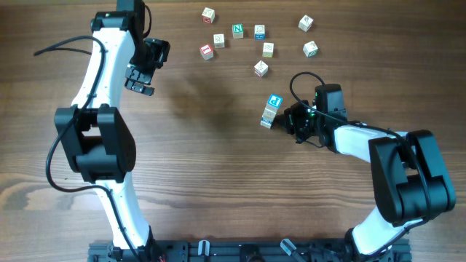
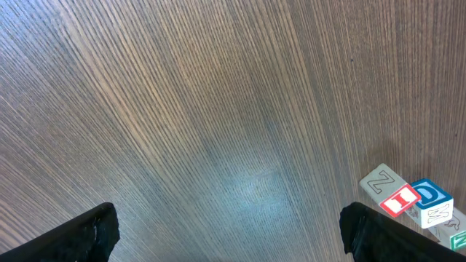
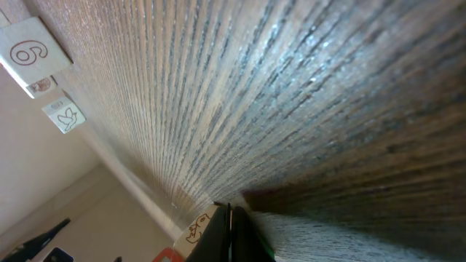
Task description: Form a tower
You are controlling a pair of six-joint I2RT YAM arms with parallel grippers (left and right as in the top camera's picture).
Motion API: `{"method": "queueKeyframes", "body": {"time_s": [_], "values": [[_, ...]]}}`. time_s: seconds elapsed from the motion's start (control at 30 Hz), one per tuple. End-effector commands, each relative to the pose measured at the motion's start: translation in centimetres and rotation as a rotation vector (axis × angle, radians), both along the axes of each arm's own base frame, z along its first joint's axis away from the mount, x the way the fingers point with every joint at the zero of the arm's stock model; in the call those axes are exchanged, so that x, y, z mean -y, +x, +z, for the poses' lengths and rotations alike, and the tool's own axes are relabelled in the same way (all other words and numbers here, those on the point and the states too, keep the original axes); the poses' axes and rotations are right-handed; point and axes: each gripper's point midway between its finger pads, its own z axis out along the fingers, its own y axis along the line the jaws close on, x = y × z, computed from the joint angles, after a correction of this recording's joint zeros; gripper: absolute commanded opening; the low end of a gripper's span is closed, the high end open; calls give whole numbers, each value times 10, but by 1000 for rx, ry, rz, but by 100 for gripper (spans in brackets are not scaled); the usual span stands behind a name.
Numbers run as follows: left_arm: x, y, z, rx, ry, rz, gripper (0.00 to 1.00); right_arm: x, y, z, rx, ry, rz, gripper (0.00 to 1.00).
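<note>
A tower (image 1: 271, 111) of wooden blocks, probably light, hard and easily toppled, best pinched across flat sides, stands just beside the right gripper (image 1: 286, 116), fingers pressed together; left gripper (image 1: 138, 80) gapes wide, well apart.

The brown wooden bench (image 1: 218, 175) with fine straight grain shows a soft pale glare. Past its edge lies a plain beige surface (image 3: 44, 185).

The table (image 1: 218, 167) is showing brown wood with fine straight grain, catching a soft satin sheen. The tower (image 1: 271, 110) is showing pale, matt wooden cubes with printed coloured faces. The arms (image 1: 102, 69) are wearing smooth white plastic shells with matt black joints.
</note>
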Motion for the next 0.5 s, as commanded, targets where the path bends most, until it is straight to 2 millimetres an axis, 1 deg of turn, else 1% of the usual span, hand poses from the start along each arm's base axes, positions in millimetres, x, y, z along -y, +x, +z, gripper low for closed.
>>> {"method": "queueKeyframes", "body": {"time_s": [0.0,0.1,0.2,0.27,0.47], "values": [[-3,-1,11,23,9,-7,100,-3,-9,-10,-52,23,1,4],[-3,-1,11,23,9,-7,100,-3,-11,-12,-66,24,-5,4],[-3,-1,11,23,9,-7,100,6,-22,-24,-154,-14,-47,4],[-3,-1,11,23,9,-7,100,8,-30,-29,-193,-23,-50,4],[-3,-1,11,23,9,-7,100,9,-32,-30,-204,-32,-52,4]]}}
